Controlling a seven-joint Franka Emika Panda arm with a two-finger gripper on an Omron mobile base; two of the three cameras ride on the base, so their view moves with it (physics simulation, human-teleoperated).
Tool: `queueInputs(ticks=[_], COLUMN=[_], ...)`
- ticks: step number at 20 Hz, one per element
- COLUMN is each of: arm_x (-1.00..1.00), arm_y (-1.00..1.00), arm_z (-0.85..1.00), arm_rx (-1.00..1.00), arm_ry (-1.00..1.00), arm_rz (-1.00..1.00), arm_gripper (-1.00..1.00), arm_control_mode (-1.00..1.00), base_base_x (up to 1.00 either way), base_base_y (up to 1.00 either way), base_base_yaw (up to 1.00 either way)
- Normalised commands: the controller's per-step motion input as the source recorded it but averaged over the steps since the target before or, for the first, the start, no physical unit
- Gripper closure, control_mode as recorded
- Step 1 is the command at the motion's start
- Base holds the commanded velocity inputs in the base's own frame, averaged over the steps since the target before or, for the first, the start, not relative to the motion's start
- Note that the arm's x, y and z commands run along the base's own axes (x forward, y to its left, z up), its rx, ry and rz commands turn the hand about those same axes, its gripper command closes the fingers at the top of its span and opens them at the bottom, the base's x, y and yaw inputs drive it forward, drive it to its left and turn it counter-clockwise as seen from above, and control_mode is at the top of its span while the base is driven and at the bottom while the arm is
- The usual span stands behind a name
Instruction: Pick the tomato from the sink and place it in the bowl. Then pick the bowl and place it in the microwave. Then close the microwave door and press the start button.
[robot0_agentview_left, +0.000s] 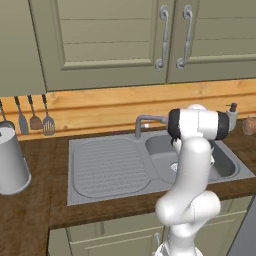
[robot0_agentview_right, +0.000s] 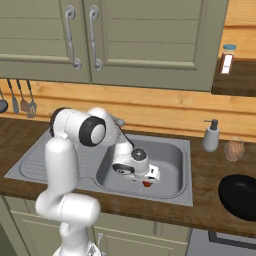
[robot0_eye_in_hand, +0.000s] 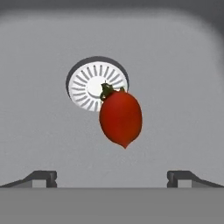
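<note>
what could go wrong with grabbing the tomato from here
1. The tomato lies on the smooth basin floor of the sink, partly over the drain strainer. It is oval and glossy, so it may roll or squirt out as the fingers close.
2. The open gripper sits low inside the basin; descending further could press the fingertips into the sink floor.
3. The bowl sits off to the right on the counter, so a weak grip could drop the tomato during the carry.
</note>
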Motion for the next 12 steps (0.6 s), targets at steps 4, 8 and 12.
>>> queueInputs(ticks=[4,8,12], arm_x=[0.16,0.16,0.21], arm_y=[0.02,0.0,-0.03], arm_z=[-0.24,-0.18,-0.06], arm_rx=[0.0,0.0,0.0], arm_ry=[0.0,0.0,0.0], arm_rz=[0.01,0.01,0.0], arm_gripper=[-1.0,-1.0,-1.0], arm_control_mode=[-1.0,-1.0,-1.0], base_base_x=[0.0,0.0,0.0], base_base_y=[0.0,0.0,0.0], base_base_yaw=[0.0,0.0,0.0])
